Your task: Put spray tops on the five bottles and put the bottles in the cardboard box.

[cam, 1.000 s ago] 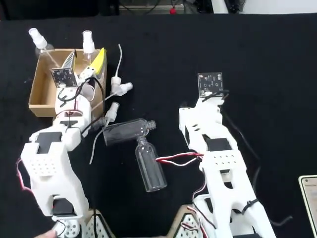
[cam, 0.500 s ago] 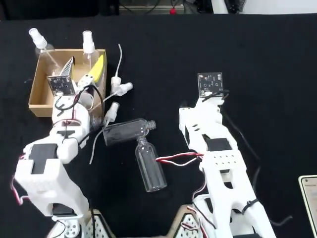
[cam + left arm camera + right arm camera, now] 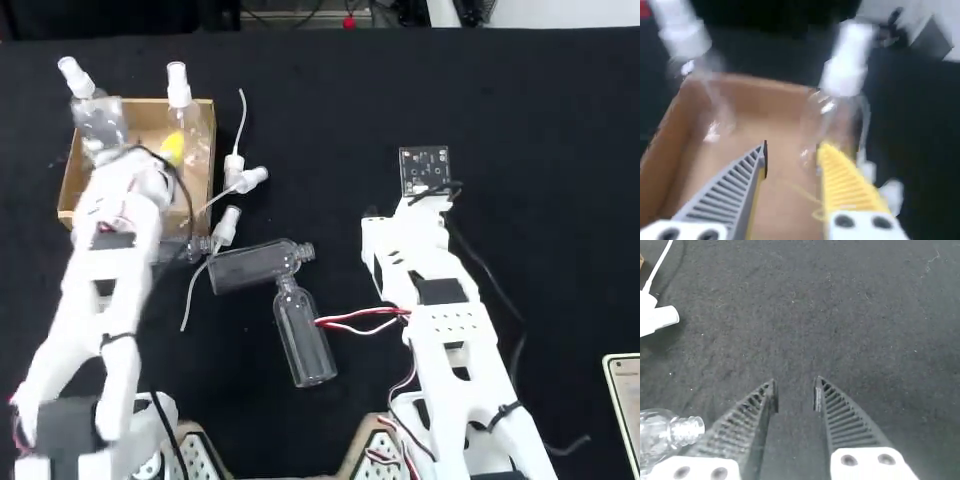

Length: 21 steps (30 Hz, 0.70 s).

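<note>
Though three uncapped bottles (image 3: 250, 265) lie beside the cardboard box (image 3: 140, 102) awaiting spray tops (image 3: 250, 178), the left gripper (image 3: 790, 150) hangs over the box, jaws apart and empty, free to fetch them, while the right gripper (image 3: 794, 390), well apart from the box, is part-open on nothing.

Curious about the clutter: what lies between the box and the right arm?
In the high view: three loose spray tops beside the box, and two topless bottles lying on their sides nearer the right arm.
</note>
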Tool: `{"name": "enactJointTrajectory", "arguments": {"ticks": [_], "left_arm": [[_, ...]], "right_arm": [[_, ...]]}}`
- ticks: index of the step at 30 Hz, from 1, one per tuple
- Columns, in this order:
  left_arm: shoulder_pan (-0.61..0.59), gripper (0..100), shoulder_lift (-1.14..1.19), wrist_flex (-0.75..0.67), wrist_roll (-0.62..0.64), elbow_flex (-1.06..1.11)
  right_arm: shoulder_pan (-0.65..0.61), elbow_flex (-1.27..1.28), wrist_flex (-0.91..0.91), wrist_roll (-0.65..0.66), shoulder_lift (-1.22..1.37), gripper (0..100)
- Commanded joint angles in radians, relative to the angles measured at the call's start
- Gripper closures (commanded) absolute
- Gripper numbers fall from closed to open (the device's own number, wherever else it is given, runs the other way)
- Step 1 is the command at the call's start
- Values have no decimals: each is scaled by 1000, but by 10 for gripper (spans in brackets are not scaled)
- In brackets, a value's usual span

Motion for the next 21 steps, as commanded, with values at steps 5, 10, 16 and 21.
{"name": "enactJointTrajectory", "arguments": {"ticks": [5,10,16,21], "left_arm": [[-137,891,-72,236,-6,-114],[-68,891,-60,255,-31,-124],[15,955,110,437,-106,-337],[42,968,331,565,-106,-567]], "right_arm": [[14,-2,-26,5,4,884],[14,-2,-26,6,4,884],[14,-2,-28,6,4,884],[14,-2,-26,6,4,884]]}}
